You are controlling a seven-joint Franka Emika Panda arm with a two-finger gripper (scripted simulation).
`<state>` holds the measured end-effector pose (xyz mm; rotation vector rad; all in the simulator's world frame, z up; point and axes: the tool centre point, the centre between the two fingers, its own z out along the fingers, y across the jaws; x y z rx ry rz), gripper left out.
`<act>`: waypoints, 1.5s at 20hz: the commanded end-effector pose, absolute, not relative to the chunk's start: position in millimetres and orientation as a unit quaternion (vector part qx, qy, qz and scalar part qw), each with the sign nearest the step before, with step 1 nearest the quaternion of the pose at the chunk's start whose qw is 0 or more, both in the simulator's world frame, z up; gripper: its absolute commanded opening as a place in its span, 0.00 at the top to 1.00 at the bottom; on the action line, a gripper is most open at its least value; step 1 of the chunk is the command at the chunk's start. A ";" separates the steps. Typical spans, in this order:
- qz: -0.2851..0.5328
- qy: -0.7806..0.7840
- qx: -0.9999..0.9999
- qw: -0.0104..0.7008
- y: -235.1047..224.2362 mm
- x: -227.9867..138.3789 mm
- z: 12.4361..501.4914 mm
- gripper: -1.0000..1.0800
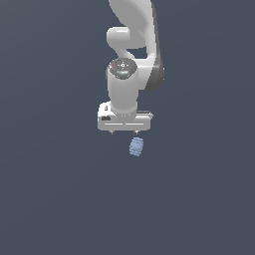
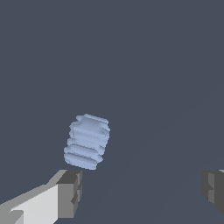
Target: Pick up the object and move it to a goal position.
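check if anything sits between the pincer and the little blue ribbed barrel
Nothing visible does. The pincer is open, and the blue ribbed barrel lies just beyond its fingertips, off toward one finger, with only bare surface between them.

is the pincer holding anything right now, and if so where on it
Nothing is held. The pincer is open, and the light-blue ribbed barrel lies apart from both fingers, outside the gap between them.
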<state>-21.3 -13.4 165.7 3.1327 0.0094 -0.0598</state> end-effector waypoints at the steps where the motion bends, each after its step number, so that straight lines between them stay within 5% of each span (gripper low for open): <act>1: -0.019 0.003 1.000 0.004 -13.4 -21.3 165.7 0.04; 30: -0.023 -0.037 0.999 0.013 2.3 -28.8 138.0 0.04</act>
